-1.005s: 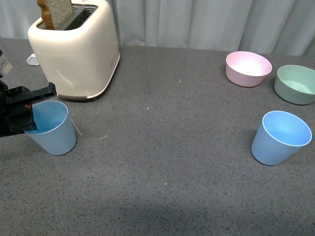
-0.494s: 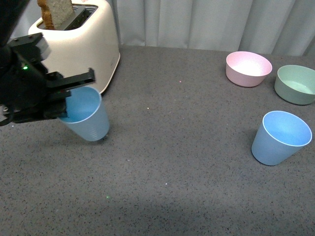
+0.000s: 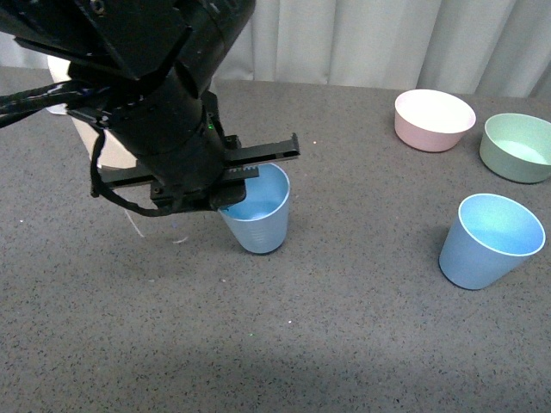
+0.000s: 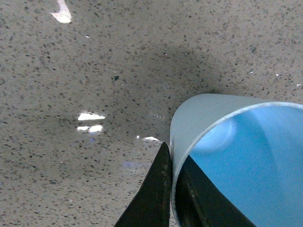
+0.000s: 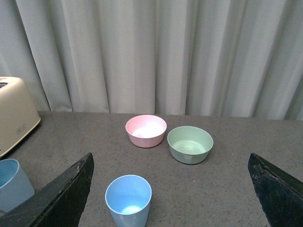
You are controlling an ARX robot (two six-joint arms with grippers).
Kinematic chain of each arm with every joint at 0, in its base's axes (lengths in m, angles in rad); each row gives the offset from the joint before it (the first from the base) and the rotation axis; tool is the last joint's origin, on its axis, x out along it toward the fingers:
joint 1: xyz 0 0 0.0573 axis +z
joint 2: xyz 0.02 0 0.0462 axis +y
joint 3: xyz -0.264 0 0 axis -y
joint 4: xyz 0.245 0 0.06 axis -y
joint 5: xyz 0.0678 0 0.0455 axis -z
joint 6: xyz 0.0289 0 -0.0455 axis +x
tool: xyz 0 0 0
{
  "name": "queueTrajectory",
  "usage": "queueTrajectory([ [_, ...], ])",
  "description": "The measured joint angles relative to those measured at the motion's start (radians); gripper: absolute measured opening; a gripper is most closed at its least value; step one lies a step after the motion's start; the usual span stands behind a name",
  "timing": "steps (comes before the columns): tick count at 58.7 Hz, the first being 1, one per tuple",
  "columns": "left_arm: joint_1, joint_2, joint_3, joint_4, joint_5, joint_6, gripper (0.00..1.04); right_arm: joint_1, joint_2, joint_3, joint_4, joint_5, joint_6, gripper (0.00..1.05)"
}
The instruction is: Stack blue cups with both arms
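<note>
1. Blue cups stand well apart on the grey speckled table [image 3: 344, 344]. The held cup [image 3: 261, 219] is at the centre of the front view, and the free cup [image 3: 492, 241] is upright on its own near the right edge of the frame.
2. The left gripper [image 4: 174, 153] is closed on the held cup's rim. One black finger [image 4: 154, 198] presses the outside of the wall and the other sits inside, against the bright blue lining.
3. The held cup is mouth up and close to vertical. Its base touches the table.
4. The bulky black left arm [image 3: 164, 95] fills the upper left of the front view and reaches down to the cup. It covers most of a cream toaster [image 3: 105, 148] behind it.
5. The right gripper [image 5: 170, 158] is spread wide with nothing between its fingers. Its two dark fingers [image 5: 61, 198] frame the scene from well back.
6. A pink bowl [image 3: 435, 119] and a green bowl [image 3: 518, 146] stand near each other at the upper right of the front view, beyond the free cup. All three are apart from one another.
7. A pale pleated curtain [image 5: 151, 52] runs along the back of the table.
</note>
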Motion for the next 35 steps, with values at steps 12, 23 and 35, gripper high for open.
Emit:
queueTrajectory([
  [12,-0.027,0.035,0.056,-0.024,-0.002,-0.015,0.04,0.000,0.000,0.000,0.000,0.000,0.000,0.95],
  [23,-0.034,0.056,0.079,-0.042,-0.031,-0.006,0.04,0.000,0.000,0.000,0.000,0.000,0.000,0.95],
  [35,-0.034,0.050,0.076,-0.038,-0.006,-0.019,0.33,0.000,0.000,0.000,0.000,0.000,0.000,0.95],
])
